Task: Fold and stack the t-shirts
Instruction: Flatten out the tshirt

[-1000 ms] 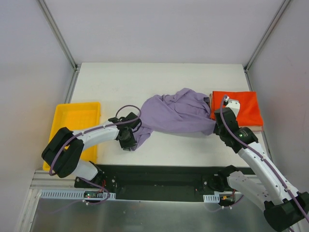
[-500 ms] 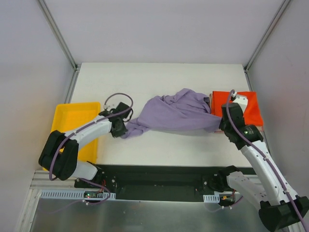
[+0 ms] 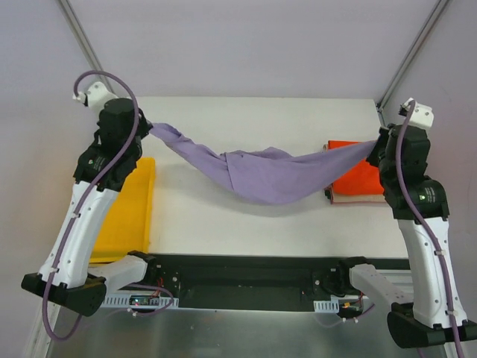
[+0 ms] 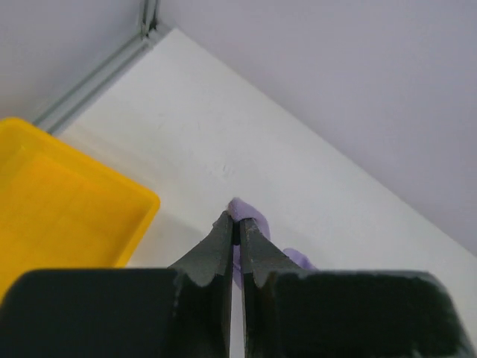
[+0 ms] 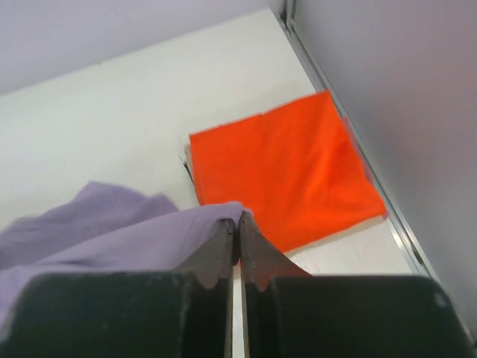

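The purple shirt point(image 3: 261, 175) hangs stretched above the table point(image 3: 246, 119), sagging in the middle. The left gripper point(image 4: 235, 224) is clamped on one end and the right gripper point(image 5: 237, 222) on the other. A folded orange shirt point(image 3: 361, 179) lies at the table's right edge, with a yellow tray point(image 3: 130, 212) at the left.

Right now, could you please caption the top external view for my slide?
Left gripper and right gripper hold a sagging purple t-shirt between them, beside the folded orange t-shirt.

The table point(image 3: 246, 123) is seen whole from above and behind; its far corners are shown nearer, obliquely, by the wrist views.
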You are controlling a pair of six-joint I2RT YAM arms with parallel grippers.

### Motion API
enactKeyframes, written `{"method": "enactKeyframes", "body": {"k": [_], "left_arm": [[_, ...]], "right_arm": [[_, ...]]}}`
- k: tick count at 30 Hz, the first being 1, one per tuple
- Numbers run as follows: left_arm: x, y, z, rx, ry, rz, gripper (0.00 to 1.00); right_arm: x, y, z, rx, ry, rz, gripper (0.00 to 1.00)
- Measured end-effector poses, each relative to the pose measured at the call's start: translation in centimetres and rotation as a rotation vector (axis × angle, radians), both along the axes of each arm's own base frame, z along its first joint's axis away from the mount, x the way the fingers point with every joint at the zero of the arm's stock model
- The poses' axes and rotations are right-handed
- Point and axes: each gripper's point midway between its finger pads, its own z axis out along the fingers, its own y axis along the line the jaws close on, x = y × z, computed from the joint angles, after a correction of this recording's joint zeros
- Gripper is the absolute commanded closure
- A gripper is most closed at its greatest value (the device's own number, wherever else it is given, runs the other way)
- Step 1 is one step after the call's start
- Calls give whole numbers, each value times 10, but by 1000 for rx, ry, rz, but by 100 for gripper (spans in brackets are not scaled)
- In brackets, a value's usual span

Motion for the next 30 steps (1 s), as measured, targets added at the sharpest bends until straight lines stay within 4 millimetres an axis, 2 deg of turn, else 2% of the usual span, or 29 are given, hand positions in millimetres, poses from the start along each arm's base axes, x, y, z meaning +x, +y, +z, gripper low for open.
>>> {"method": "enactKeyframes", "body": {"k": [3,7,10,12,14,17,19,22,23,24,25,26,29,30], "left_arm": [[-10,13,53,42,-108,24,100],[-39,36,103,88,-222,76,100],[-63,48,119,91,-288,98,100],[-74,52,116,89,-306,103,100],[-74,52,99,94,-284,105,100],[-51,39,45,102,-168,74,100],[-31,27,-11,109,-36,42,100],[-12,11,-102,124,201,-3,100],[-10,7,-127,129,271,-16,100],[-11,6,-142,131,317,-21,100],[-13,4,-156,130,362,-28,100],[-13,3,-161,127,375,-29,100],[-12,5,-156,108,350,-12,100],[-12,7,-155,103,344,-6,100]], "right_arm": [[-5,3,35,5,-82,35,100],[-27,1,76,15,-205,58,100],[-46,-2,84,23,-252,57,100],[-53,-3,78,27,-253,57,100],[-46,1,57,36,-205,68,99],[-22,13,-6,46,-28,99,98],[-2,21,-69,43,150,109,98],[12,22,-152,8,408,89,99],[14,20,-174,-11,488,76,99],[17,16,-188,-32,543,60,96],[22,13,-195,-51,572,42,90],[29,9,-196,-71,590,23,86],[70,3,-173,-104,553,-18,74],[83,4,-165,-105,528,-25,60]]}}
